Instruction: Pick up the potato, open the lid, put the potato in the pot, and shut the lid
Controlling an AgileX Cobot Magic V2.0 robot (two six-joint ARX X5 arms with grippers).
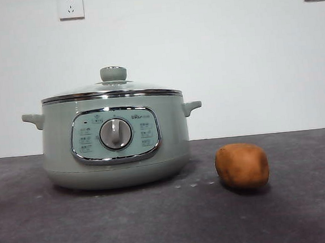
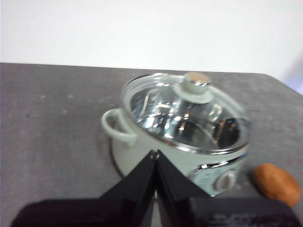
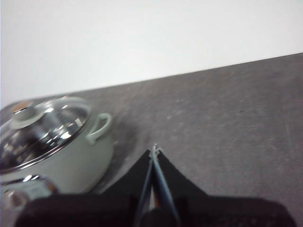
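Nearest my front camera sits the rounded orange-brown matte-skinned potato (image 1: 242, 166), lying on the dark grey textured tabletop (image 1: 160, 224) just beside the wide pale sage-green electric cooker pot (image 1: 116, 142), apart from it, on the side away from the pot's far handle. From here its long axis looks to run roughly across the table, parallel to the front edge, though it is rounded enough that I hold that loosely. The round clear glass lid with chrome rim and pale green knob (image 1: 114, 87) is seated on the pot. Neither arm shows in the front view. My left gripper (image 2: 155, 156) hangs above the table with its black jaws pressed together and nothing between them; its camera sees the pot close below and the potato (image 2: 276, 183) off past the dial side. My right gripper (image 3: 155, 150) is likewise clenched and empty, over bare table beside the pot's handle (image 3: 98, 127), and its camera catches just a sliver of the potato between the fingers, at the bottom of the view. I judge the pick has not begun, and I cannot say for certain which arm is nearer the potato.
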